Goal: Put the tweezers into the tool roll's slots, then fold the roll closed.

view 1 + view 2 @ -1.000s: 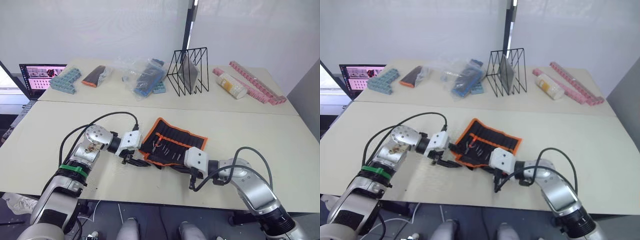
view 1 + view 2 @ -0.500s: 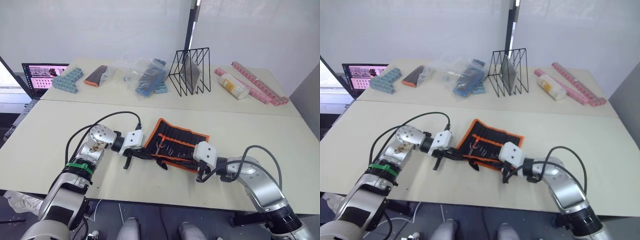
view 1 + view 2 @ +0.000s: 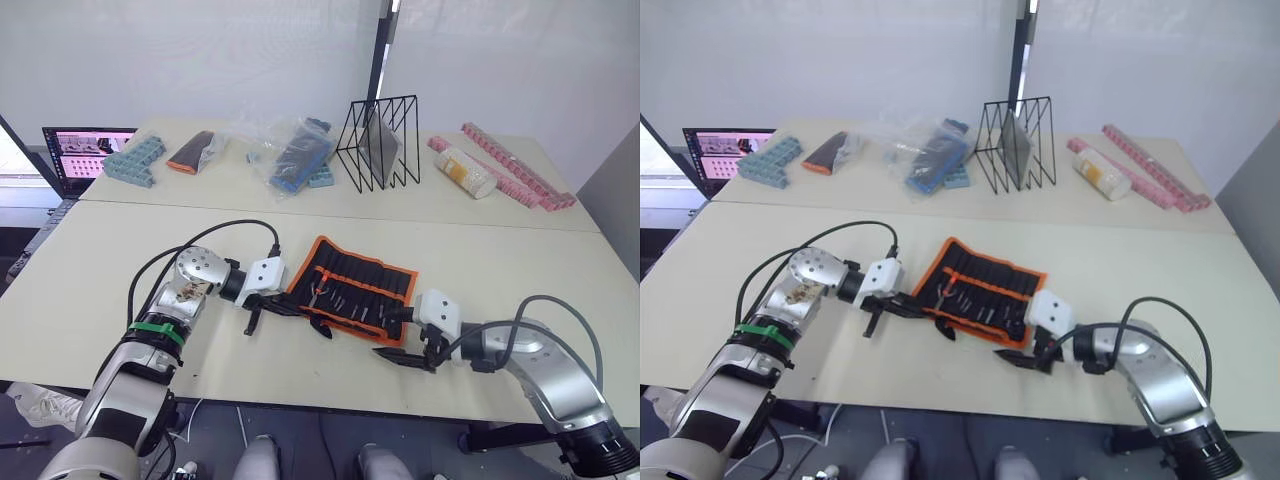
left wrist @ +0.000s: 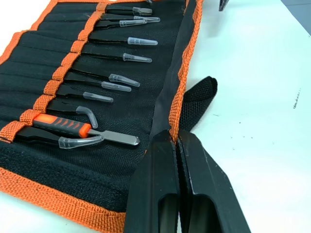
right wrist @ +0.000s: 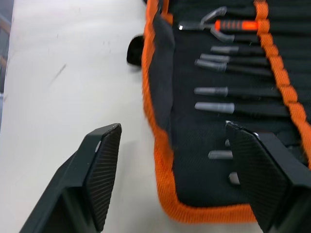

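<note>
The tool roll (image 3: 365, 270) lies open on the near table, black fabric with orange trim. Several tweezers (image 4: 114, 80) with clear tip caps sit in its slots, along with one orange-handled tool (image 4: 58, 125). My left gripper (image 4: 176, 138) is shut on the orange-trimmed edge of the roll's side flap, at the roll's left end (image 3: 292, 308). A black strap (image 4: 199, 94) lies on the table beside that flap. My right gripper (image 3: 405, 350) stands wide open at the roll's near right corner; in the right wrist view (image 5: 172, 128), one finger is over the table and the other over the roll.
On the far table stand a black wire rack (image 3: 378, 140), clear bags of blue and black items (image 3: 295, 155), blue blocks (image 3: 133, 160), a black-and-orange pouch (image 3: 190, 152), a bottle (image 3: 465, 172) and pink strips (image 3: 515, 165). A laptop (image 3: 80, 152) sits far left.
My right gripper has opened and drawn back to the right, from the roll's near edge to its near right corner. My left gripper has shut on the flap edge.
</note>
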Motion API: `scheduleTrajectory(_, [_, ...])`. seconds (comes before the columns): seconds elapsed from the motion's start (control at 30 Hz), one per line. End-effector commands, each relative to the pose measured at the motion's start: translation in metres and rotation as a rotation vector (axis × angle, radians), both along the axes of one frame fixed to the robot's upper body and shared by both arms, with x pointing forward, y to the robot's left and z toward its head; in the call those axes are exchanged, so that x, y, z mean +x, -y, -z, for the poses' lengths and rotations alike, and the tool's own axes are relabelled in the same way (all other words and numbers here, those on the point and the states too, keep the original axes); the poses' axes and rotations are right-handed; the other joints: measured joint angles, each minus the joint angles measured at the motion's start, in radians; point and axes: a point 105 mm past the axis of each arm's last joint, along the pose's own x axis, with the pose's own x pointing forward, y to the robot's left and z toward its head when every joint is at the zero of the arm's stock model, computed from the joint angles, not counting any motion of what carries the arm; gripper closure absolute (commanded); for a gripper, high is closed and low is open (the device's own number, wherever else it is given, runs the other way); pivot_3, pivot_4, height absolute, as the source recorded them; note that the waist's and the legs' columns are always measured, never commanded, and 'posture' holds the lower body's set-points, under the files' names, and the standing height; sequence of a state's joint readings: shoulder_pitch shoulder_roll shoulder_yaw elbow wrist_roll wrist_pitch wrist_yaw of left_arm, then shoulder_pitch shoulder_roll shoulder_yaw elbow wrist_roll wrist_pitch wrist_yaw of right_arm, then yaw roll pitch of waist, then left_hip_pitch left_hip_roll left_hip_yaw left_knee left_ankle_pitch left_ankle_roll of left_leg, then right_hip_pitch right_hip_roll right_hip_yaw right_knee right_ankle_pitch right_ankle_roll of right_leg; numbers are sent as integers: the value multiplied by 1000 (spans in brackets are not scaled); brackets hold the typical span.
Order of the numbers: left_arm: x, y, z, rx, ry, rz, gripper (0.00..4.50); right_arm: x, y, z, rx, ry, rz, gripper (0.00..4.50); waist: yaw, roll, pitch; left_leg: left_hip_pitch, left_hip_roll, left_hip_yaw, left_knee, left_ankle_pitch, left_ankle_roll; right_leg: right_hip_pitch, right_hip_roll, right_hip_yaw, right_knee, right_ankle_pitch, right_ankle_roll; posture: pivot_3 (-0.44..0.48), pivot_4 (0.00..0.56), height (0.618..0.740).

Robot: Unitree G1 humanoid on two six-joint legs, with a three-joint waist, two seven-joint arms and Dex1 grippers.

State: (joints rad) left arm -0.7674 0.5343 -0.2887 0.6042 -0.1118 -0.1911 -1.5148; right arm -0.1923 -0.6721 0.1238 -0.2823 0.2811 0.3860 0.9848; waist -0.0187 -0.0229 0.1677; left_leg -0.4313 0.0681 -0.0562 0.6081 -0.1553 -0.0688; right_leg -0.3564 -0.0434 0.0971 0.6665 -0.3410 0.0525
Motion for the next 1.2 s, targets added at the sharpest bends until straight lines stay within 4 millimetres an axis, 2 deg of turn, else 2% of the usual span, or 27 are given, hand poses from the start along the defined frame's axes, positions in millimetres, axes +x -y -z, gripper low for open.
scheduleTrajectory(0.03, [-2,-5,-7,5,21,8,4500,2,-2,-11,44,26,-4,2363,2,0,0,0,0,0,0,0,0,0,0,0,0,0,0,0,150,735])
scheduleTrajectory(0.17, [-9,-12,-6,20,-14,7,4500,-3,-6,-13,77,6,-31,3763,1,0,0,0,0,0,0,0,0,0,0,0,0,0,0,0,150,735])
scheduleTrajectory(0.23, [-15,-17,-7,26,-56,-2,4500,-7,-8,-14,84,11,-56,4355,-2,0,0,0,0,0,0,0,0,0,0,0,0,0,0,0,150,735])
scheduleTrajectory(0.27, [-19,-21,-6,35,-76,-3,4500,-8,-8,-15,88,11,-62,4437,-2,0,0,0,0,0,0,0,0,0,0,0,1,0,0,0,150,735])
scheduleTrajectory(0.37, [-32,-27,-5,41,-129,-2,4500,-11,-7,-14,90,1,-69,4437,-4,0,0,1,0,0,0,0,0,0,0,0,1,0,0,0,150,735])
scheduleTrajectory(0.53, [-44,-22,-10,12,-185,-8,4500,-14,-6,-9,72,-14,-80,4437,1,0,0,0,0,0,0,0,0,0,0,0,1,0,0,0,150,735])
scheduleTrajectory(0.8, [-19,-9,-9,-4,-69,-65,4500,-8,-1,-8,43,-5,-71,4437,4,0,0,0,0,0,1,0,0,1,0,0,0,0,0,0,150,735])
scheduleTrajectory(1.0, [-5,-11,5,75,-79,-154,4500,10,14,-1,28,-12,58,4437,4,0,0,1,0,0,1,0,0,1,0,0,1,0,0,0,150,735])
scheduleTrajectory(1.2, [7,-5,3,64,-60,-208,4500,20,18,5,-6,-4,99,4437,4,0,0,0,0,0,1,0,0,1,0,0,1,0,0,0,150,735])
